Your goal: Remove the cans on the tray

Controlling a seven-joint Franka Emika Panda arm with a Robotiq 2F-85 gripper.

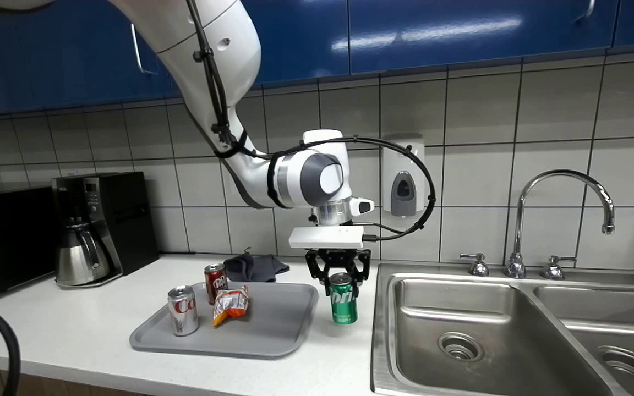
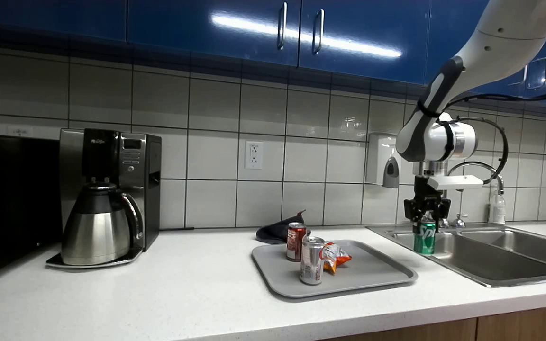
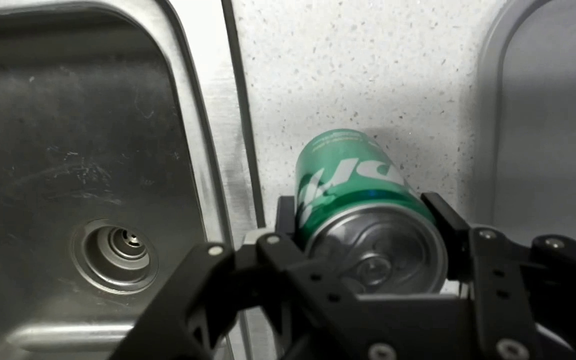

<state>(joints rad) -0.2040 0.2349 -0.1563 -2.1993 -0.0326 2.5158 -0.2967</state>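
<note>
Green can (image 3: pixel 368 202) between fingers (image 3: pixel 285 217) of the tool (image 3: pixel 360 207)

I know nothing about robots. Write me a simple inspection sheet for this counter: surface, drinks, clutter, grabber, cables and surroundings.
Surface: white counter; gray tray lies on it, apart from the sink.
Job's things: silver can and dark red can upright on the tray; green can off it, between tray and sink.
Clutter: snack bag on the tray; dark cloth behind it.
Gripper: closed on the green can; whether the can touches the counter, I can't tell.
Cables: black cables strapped to the arm, looping outward; none seen touching the cans.
Surroundings: coffee maker, soap dispenser, blue cabinets.
</note>
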